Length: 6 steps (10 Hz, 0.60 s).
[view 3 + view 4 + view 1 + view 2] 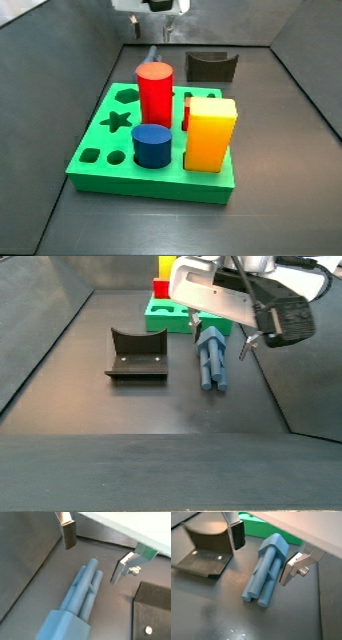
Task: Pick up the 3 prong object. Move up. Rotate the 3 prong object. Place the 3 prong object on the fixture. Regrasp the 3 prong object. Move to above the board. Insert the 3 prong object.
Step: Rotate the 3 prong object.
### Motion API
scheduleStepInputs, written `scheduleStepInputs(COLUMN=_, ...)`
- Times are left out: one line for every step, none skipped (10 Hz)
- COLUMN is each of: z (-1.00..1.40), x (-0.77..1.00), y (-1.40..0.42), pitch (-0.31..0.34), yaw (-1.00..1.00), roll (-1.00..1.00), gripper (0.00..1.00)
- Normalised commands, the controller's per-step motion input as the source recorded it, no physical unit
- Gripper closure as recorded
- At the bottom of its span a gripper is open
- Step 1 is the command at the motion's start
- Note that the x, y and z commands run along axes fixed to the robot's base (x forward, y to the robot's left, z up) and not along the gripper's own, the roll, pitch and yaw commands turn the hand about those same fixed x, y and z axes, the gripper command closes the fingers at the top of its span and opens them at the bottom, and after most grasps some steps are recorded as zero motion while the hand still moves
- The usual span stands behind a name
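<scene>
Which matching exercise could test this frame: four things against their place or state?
Things:
1. 3 prong object
2. fixture
3. tool
4. red cylinder

Places or states:
A. standing upright in the green board
B. open, poised over the blue piece
C. lying flat on the dark floor
D. standing empty beside the blue piece

Pairs: 1-C, 2-D, 3-B, 4-A
</scene>
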Motion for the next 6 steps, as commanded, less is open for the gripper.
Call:
scheduleStepInputs(z=-0.04, x=0.02, y=0.00, pitch=0.020, yaw=1.00, roll=0.02, gripper=0.00)
scheduleStepInputs(z=-0.04, x=0.02, y=0.00, pitch=0.024, yaw=1.00, roll=0.02, gripper=0.00)
scheduleStepInputs(z=-0.04, x=0.02, y=0.00, pitch=0.029, yaw=1.00, roll=0.02, gripper=0.00)
scheduleStepInputs(z=-0.04, x=0.02, y=0.00, pitch=0.038, yaw=0.97, roll=0.03, gripper=0.00)
scheduleStepInputs(z=-0.04, x=0.02, y=0.00, pitch=0.037, yaw=0.71, roll=0.03, gripper=0.00)
scheduleStepInputs(z=-0.04, x=0.03, y=0.00, pitch=0.037, yaw=0.48, roll=0.03, gripper=0.00)
